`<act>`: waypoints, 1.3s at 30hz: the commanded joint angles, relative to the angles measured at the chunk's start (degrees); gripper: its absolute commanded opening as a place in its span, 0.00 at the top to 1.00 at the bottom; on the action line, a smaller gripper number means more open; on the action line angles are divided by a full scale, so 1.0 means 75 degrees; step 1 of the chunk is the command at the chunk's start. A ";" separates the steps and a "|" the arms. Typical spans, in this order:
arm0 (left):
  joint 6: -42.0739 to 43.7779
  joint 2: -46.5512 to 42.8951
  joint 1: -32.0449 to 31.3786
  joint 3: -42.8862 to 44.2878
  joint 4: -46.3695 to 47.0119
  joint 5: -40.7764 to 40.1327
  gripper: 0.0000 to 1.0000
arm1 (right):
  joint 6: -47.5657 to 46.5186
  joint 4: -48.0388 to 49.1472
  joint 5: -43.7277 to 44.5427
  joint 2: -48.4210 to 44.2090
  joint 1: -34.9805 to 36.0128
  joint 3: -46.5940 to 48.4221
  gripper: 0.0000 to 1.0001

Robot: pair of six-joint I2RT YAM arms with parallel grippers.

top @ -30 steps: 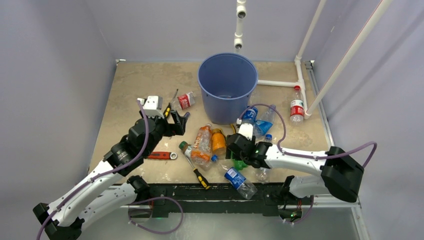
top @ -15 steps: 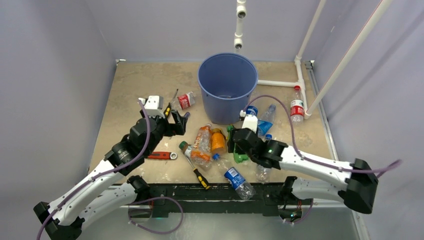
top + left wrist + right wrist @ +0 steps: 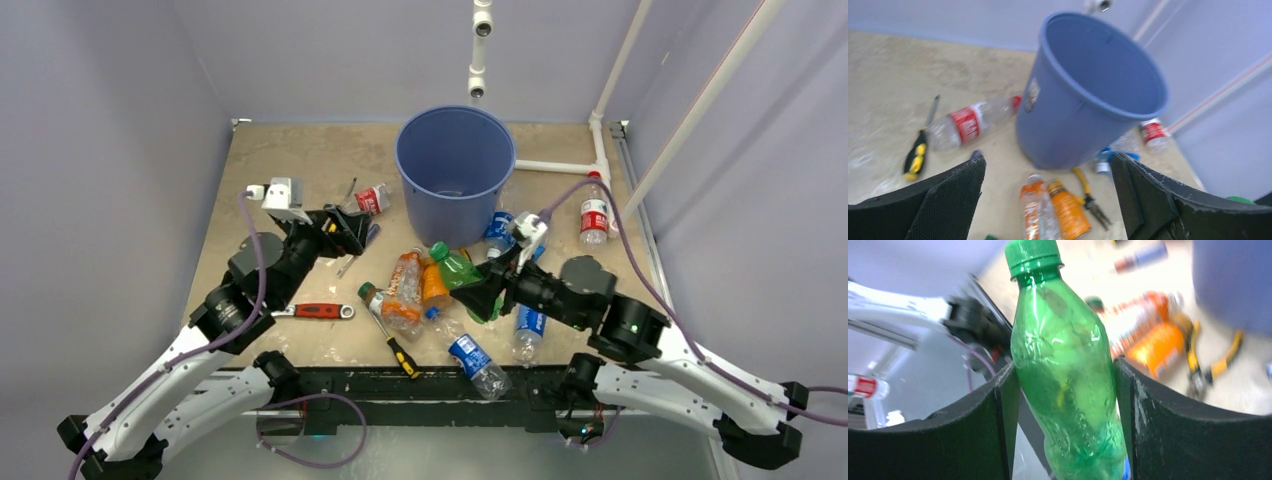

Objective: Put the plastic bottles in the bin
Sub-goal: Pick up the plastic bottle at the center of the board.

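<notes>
My right claw [image 3: 482, 292] is clamped on the green bottle [image 3: 1064, 370], both pads pressed to its sides, green cap on top. Half a second ago it sat low on the bench beside the orange bottle [image 3: 434, 284]. Now it's up, cap aimed left of the bin [image 3: 432, 215], which stands mid-bench at the far edge. There's a sticker [image 3: 1032, 94] on the bin's wall, too blurred to read. The red-label bottle [image 3: 967, 124] lying left of the bin is unreadable too. My left claw [image 3: 350, 231] gapes wide, holding nothing, and has risen a little.
</notes>
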 commanded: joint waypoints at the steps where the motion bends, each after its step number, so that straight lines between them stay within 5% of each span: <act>1: 0.0004 -0.0211 0.0022 0.0289 0.1909 0.1611 0.04 | -0.0593 0.2322 -0.1155 -0.0613 0.0031 -0.0328 0.47; 6: -0.0514 -0.0027 0.0024 0.0067 0.4240 0.4029 0.01 | -0.0272 0.5093 -0.0940 -0.0905 0.0031 -0.1368 0.54; 15: -0.1352 0.1268 0.0026 0.0622 0.5755 0.6620 0.01 | 0.0083 0.7627 -0.0898 -0.0782 0.0031 -0.2201 0.64; 27: -0.1528 0.2206 -0.0053 0.1129 0.5626 0.7083 0.10 | 0.0218 0.8132 -0.0717 -0.0365 0.0034 -0.2261 0.66; 39: -0.1283 0.2313 -0.0377 0.1161 0.5707 0.7103 0.02 | 0.0379 0.7850 -0.0673 -0.0004 0.0038 -0.2033 0.66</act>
